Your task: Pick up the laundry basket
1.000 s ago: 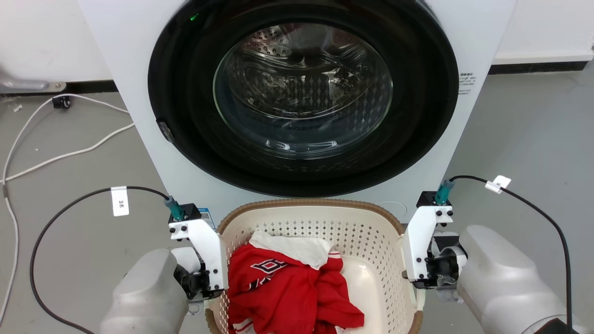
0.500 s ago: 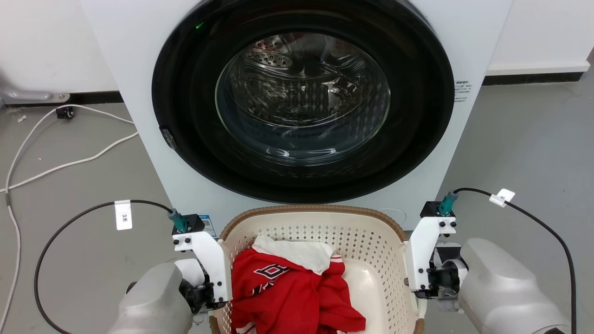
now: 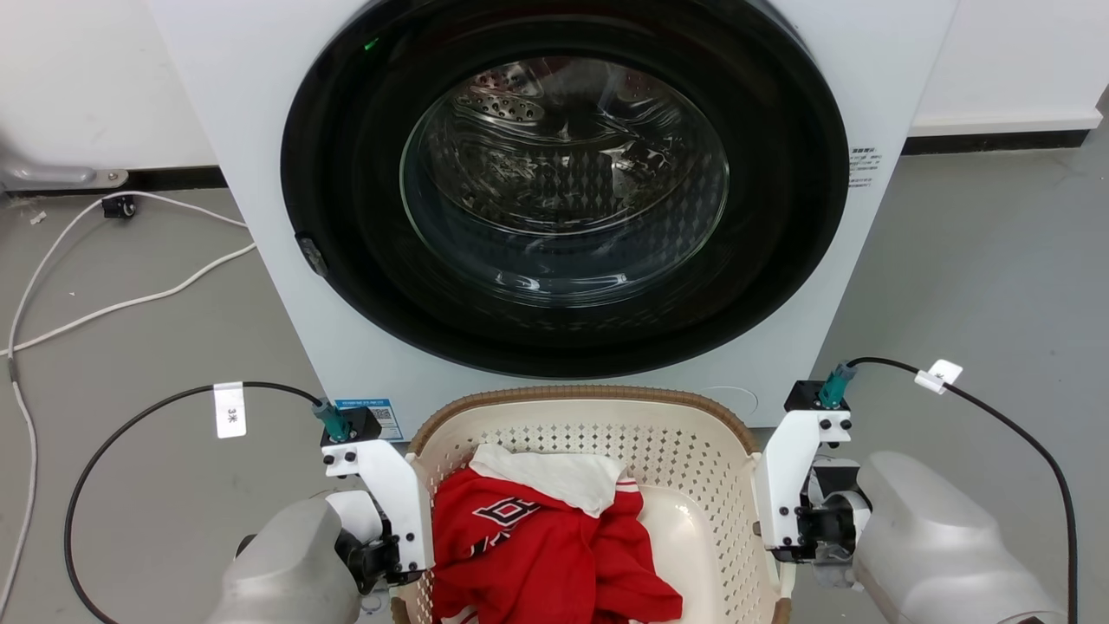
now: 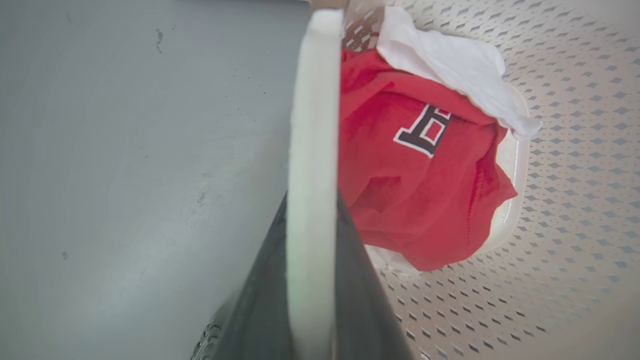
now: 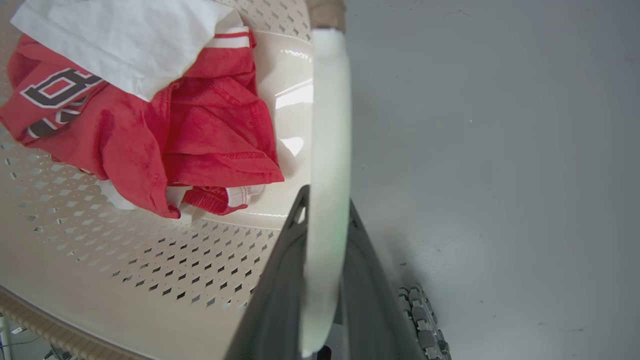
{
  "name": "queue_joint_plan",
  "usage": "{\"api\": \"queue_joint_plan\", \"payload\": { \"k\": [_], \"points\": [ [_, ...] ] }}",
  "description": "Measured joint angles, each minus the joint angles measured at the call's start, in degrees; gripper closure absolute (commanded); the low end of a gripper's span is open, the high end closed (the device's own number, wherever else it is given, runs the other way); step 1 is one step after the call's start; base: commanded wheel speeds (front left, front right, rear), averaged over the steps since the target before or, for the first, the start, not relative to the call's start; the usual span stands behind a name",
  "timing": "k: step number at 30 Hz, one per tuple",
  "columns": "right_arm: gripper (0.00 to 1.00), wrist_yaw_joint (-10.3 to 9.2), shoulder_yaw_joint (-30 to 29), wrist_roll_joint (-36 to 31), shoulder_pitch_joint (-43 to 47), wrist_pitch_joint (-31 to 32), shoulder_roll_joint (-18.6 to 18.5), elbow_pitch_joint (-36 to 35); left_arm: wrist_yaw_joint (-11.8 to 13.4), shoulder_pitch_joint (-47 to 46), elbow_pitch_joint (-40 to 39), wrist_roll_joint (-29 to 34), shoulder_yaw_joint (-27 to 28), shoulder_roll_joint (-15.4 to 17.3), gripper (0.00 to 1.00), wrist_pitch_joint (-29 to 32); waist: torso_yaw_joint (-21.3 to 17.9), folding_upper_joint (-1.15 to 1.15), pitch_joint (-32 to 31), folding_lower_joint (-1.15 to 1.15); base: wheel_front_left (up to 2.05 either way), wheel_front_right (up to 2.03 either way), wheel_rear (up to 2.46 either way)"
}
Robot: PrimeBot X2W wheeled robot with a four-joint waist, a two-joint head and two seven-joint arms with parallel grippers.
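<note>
The laundry basket (image 3: 589, 433), cream perforated plastic with a brown woven rim, stands in front of the washing machine with a red jersey (image 3: 537, 555) and a white cloth (image 3: 554, 472) inside. My left gripper (image 3: 381, 555) is at its left side and my right gripper (image 3: 810, 529) at its right side. In the left wrist view, the left gripper (image 4: 312, 200) is shut on a white loop handle (image 4: 312, 125) that runs up between the dark fingers. The right wrist view shows the right gripper (image 5: 325, 195) shut on the opposite handle (image 5: 330, 100).
The white washing machine (image 3: 260, 130), its round glass door shut, rises right behind the basket. White cables (image 3: 130, 299) trail over the grey floor at the left. Black cables (image 3: 104, 451) loop off both wrists. Open floor lies to either side.
The whole picture has shifted down a little, so the camera has moved. Both grippers sit slightly lower beside the basket, still shut on its handles.
</note>
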Motion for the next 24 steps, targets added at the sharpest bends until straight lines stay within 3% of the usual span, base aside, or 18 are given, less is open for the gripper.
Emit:
{"api": "queue_joint_plan", "payload": {
  "k": [24],
  "points": [
    [1.0,0.0,-0.4,0.0,0.0,-0.4,0.3,0.2,0.0,0.0,0.4,-1.9,-2.1,0.2,1.0,-1.3,-0.1,0.0,0.2,0.0,0.0,0.0,0.0]
  ]
}}
